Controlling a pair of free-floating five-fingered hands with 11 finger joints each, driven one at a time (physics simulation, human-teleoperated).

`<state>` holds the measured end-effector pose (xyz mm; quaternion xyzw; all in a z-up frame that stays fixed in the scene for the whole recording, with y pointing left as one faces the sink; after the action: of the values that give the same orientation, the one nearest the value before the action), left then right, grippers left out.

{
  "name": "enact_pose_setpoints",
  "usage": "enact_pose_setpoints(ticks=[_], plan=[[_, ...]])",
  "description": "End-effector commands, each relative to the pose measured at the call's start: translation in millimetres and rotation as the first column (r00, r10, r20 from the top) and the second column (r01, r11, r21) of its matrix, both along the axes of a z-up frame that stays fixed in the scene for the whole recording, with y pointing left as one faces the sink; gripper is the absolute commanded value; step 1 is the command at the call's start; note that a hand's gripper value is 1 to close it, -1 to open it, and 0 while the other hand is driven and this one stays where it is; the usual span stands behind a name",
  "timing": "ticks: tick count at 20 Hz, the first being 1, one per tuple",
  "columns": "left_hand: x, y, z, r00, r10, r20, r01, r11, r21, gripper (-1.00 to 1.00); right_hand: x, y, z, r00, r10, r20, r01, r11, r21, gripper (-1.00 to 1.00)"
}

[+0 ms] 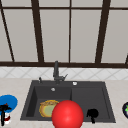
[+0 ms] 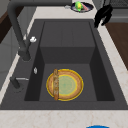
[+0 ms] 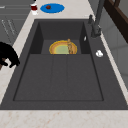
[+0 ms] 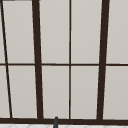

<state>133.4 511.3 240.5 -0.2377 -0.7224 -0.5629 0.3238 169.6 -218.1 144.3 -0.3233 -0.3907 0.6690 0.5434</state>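
R hand (image 1: 92,113) hung over the front-R rim of the sink (image 1: 28,105), fingers slack & drooping, holding nothing. L hand (image 1: 3,110) hovered at the blue plate (image 1: 11,100) on the worktop, next to a red/white cup (image 1: 7,120); couldn't tell its state. Yellow plate (image 2: 75,85) lay in the basin w/ a wooden piece (image 2: 56,85) across it. Looked like approach stage, no grasp yet; any pick-up would need contact first.

1. The sink's (image 3: 25,75) right drainboard lies bare, open from above.
2. The yellow plate (image 2: 67,85) and wooden stick (image 2: 56,85) occupy the left basin floor.
3. The faucet (image 1: 56,71) blocks the back rim.
4. A red ball (image 1: 67,114) stands before the sink's front edge.
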Motion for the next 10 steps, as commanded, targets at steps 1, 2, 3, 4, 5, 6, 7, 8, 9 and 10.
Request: enact_pose_setpoints(ticks=[1,2,3,4,5,6,7,8,9,10], plan=[[0.0,-4,-10,1.0000,0.000,0.005,0.000,1.0000,0.000,-1.00,0,0,0,1.000,0.000,0.000,0.000,1.000,0.000,0.00],[1.1,-1,-13,1.0000,0.000,0.000,0.000,1.0000,0.000,-1.00,0,0,0,1.000,0.000,0.000,0.000,1.000,0.000,0.00],[2.5,-2,-16,1.0000,0.000,0.000,0.000,1.0000,-0.003,-1.00,0,0,0,1.000,0.000,0.000,0.000,1.000,0.000,0.00],[4.5,-3,-19,1.0000,0.000,0.000,0.000,1.0000,-0.005,-1.00,0,0,0,1.000,0.000,0.000,0.000,1.000,0.000,0.00],[6.7,-3,-23,1.0000,-0.001,0.000,0.001,1.0000,-0.005,-1.00,0,0,0,1.000,0.000,0.000,0.000,1.000,0.000,0.00],[7.7,-3,-27,1.0000,-0.001,0.000,0.001,1.0000,-0.005,-1.00,0,0,0,1.000,0.000,0.000,0.000,1.000,0.000,0.00],[8.6,-2,-30,1.0000,-0.001,0.008,0.001,1.0000,-0.006,-1.00,0,0,0,1.000,0.000,0.000,0.000,1.000,0.000,0.00],[9.7,-3,-33,0.9999,-0.001,0.011,0.001,1.0000,-0.002,-1.00,0,0,0,1.000,0.000,0.000,0.000,1.000,0.000,0.00],[11.1,-2,-36,1.0000,-0.003,0.008,0.003,1.0000,-0.002,-1.00,0,0,0,1.000,0.000,0.000,0.000,1.000,0.000,0.00],[11.5,-3,-39,0.9999,-0.005,0.010,0.005,1.0000,-0.002,-1.00,0,0,0,1.000,0.000,0.000,0.000,1.000,0.000,0.00]])
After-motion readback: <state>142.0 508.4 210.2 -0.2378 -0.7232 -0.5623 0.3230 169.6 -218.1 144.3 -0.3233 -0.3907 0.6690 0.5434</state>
